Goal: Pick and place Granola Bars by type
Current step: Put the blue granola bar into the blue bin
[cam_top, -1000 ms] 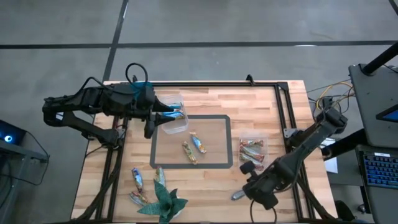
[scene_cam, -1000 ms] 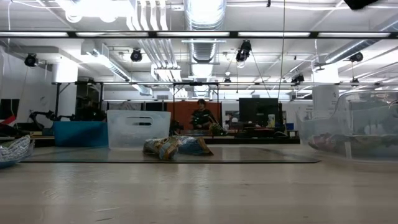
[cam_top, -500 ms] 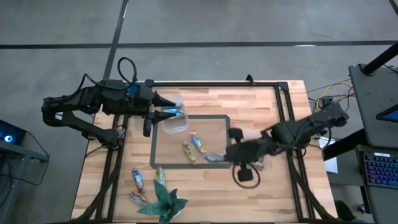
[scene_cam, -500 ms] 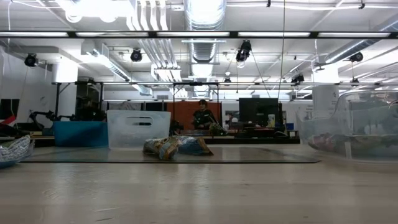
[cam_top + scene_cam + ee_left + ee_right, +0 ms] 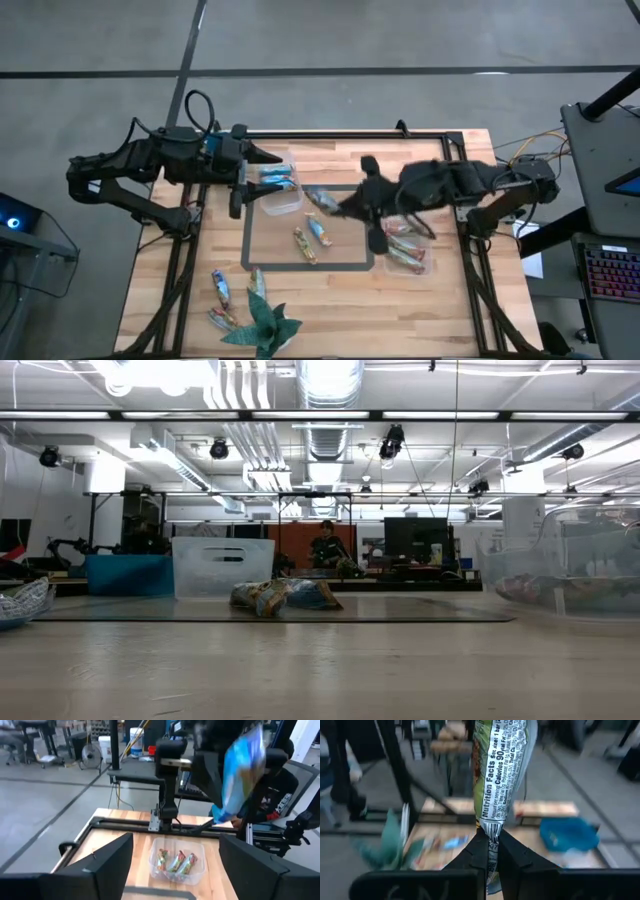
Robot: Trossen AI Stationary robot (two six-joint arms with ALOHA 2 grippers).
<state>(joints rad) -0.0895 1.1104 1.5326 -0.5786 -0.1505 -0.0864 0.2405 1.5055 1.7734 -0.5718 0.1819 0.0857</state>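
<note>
My right gripper point(image 5: 340, 206) is over the far edge of the dark-framed mat point(image 5: 360, 266) and is shut on one granola bar point(image 5: 318, 197). The left wrist view shows that bar point(image 5: 240, 770) as bright blue. My left gripper point(image 5: 252, 176) is open, left of a clear tub point(image 5: 284, 200) that holds blue bars point(image 5: 277, 179). A second tub point(image 5: 408, 246) on the right holds red and green bars. Two bars point(image 5: 311, 238) lie flat on the mat, and three more point(image 5: 222, 300) lie near the table's near left corner. My right gripper pinches the bar between its two fingers by the crimped end seam point(image 5: 491, 845). The fingers point toward the table's left. The rest of the bar point(image 5: 501, 765) sticks out past the fingertips, lifted clear above the mat.
A green leafy plant point(image 5: 264, 325) stands at the near edge beside the loose bars. A black metal frame point(image 5: 455, 160) runs along the table's far and right sides. Bare wood point(image 5: 340, 310) lies between the mat and the near edge. A person point(image 5: 324, 546) sits in the room behind.
My right gripper has swung from the table's near right corner up and across the mat toward the far left, carrying the bar with it. My left gripper has risen a little beside the blue-bar tub and opened wider.
</note>
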